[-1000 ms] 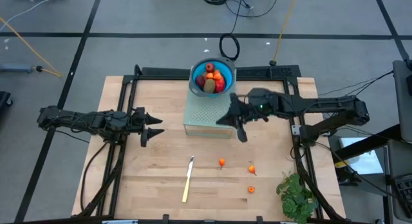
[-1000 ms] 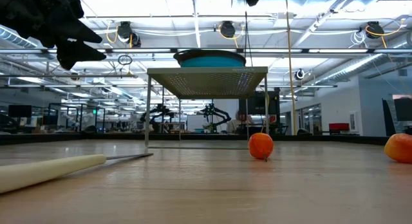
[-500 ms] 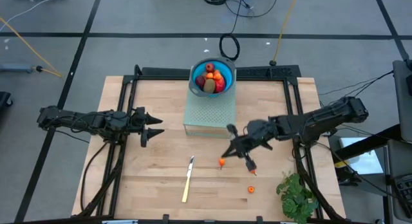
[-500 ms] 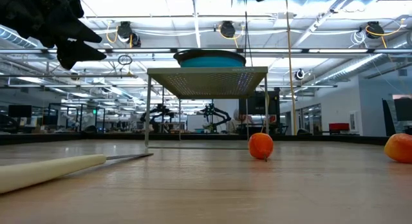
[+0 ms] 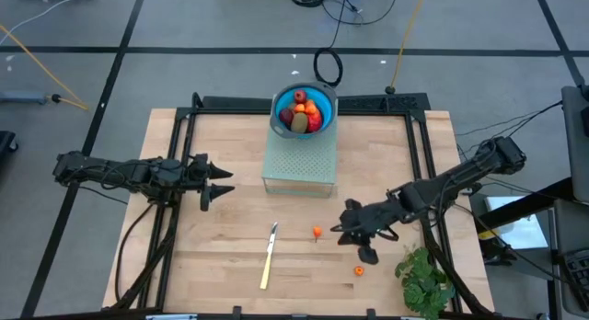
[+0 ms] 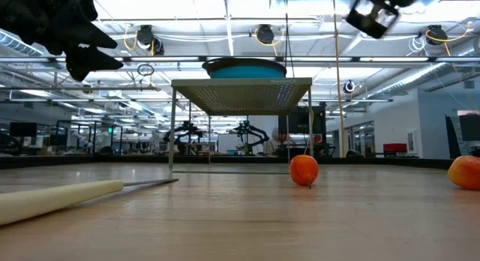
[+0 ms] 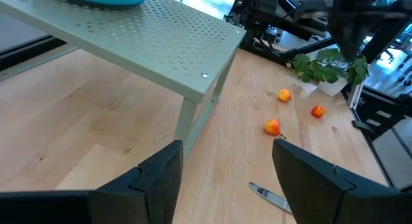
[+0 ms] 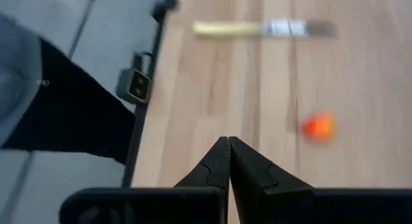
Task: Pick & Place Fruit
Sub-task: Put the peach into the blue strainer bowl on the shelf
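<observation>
Three loose orange fruit pieces [image 5: 317, 232] are flanked by the knife [image 5: 269, 254] and leafy bunch [image 5: 423, 279]; the right gripper [image 5: 367, 255] is pinched shut, empty, while the left gripper [image 5: 221, 182] is parted, empty.

fruit in bowl [image 5: 305, 112]: I see red balls, an orange piece and an olive-brown oval heaped together, raised on the stand | loose orange bits: one [image 5: 317, 233] on the table just right of the knife, one [image 5: 359, 271] nearer the front edge, one under the right gripper, all lying still
</observation>
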`<state>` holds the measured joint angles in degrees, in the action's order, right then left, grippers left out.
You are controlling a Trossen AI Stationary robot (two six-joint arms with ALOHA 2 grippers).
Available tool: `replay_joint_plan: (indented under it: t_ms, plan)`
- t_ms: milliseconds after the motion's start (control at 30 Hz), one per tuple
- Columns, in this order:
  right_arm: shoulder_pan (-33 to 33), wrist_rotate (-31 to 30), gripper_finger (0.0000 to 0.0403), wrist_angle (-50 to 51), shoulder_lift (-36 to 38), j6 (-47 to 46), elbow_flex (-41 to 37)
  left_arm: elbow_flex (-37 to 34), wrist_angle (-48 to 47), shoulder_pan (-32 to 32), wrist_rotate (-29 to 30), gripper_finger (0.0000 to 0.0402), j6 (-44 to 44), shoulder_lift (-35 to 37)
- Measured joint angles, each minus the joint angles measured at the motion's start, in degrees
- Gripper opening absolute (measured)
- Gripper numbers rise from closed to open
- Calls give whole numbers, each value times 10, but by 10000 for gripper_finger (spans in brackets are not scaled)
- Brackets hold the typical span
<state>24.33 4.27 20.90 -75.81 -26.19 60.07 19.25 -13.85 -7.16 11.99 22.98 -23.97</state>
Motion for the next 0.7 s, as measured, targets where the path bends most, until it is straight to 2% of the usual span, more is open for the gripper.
replay_joint_plan:
  t_ms: [133, 300, 500, 700]
  plan:
    - [13, 0, 0, 66, 0, -126, 0, 0, 0, 0, 0, 241, -2, 0]
    - [21, 1, 0, 128, 0, -214, 0, 0, 0, 0, 1, 241, -2, 0]
    - [21, 2, 13, 165, 0, -281, 0, 0, 0, 0, 1, 241, -2, 0]
    - [20, 2, 53, 174, 0, -305, 0, 0, 0, 0, 1, 241, -3, 0]
